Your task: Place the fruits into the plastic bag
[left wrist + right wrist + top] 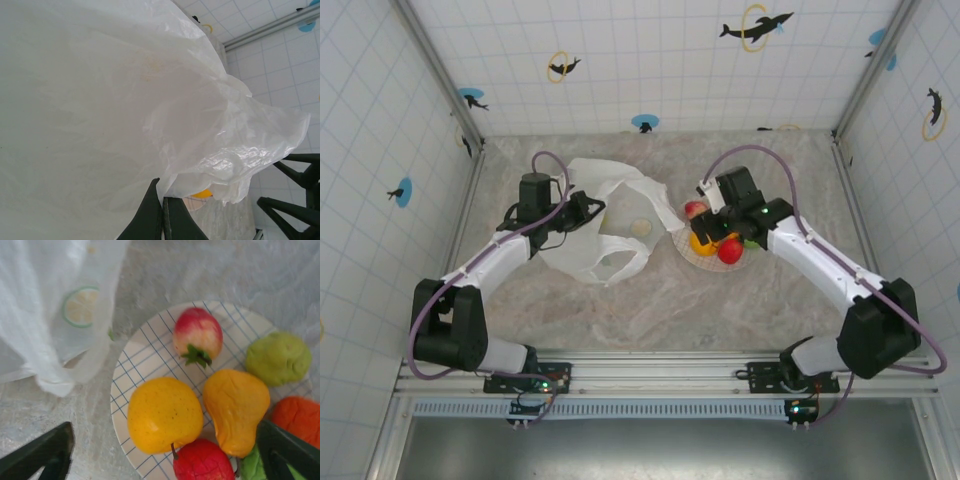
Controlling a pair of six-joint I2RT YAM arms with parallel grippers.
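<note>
At table centre, plastic bag (608, 258): thin white carrier bag, crumpled, lying just left of the plate, with one edge lifted by the left arm.
Left gripper (163, 212): jaws pinched narrow on a fold of the bag film, holding it up on the side away from the plate.
Plate (131, 365): pale and grid-patterned, just beside the hanging edge of the bag; contact between them cannot be told.
Fruits: seven lie close-packed on the plate. They are a yellow fruit (164, 415), a pink-red one (197, 335), an orange pear-shaped one (235, 407), two green ones (277, 357), a red one (202, 462) and an orange-red one (299, 420) at the frame edge.
Pale disc (80, 307): green-rimmed, seen through the bag wall and apparently already inside.
Right gripper (165, 430): fingers spread wide and empty, hovering over the plate above the yellow fruit.
Step in hand: judged to be the approach for a pick, with most of the fruits not yet bagged.
Next move: lower the fingers to straddle one fruit, probably the yellow one, without nudging its neighbours. Close gently on the glossy round skin, lift clear, then carry it left to the raised mouth of the bag.
</note>
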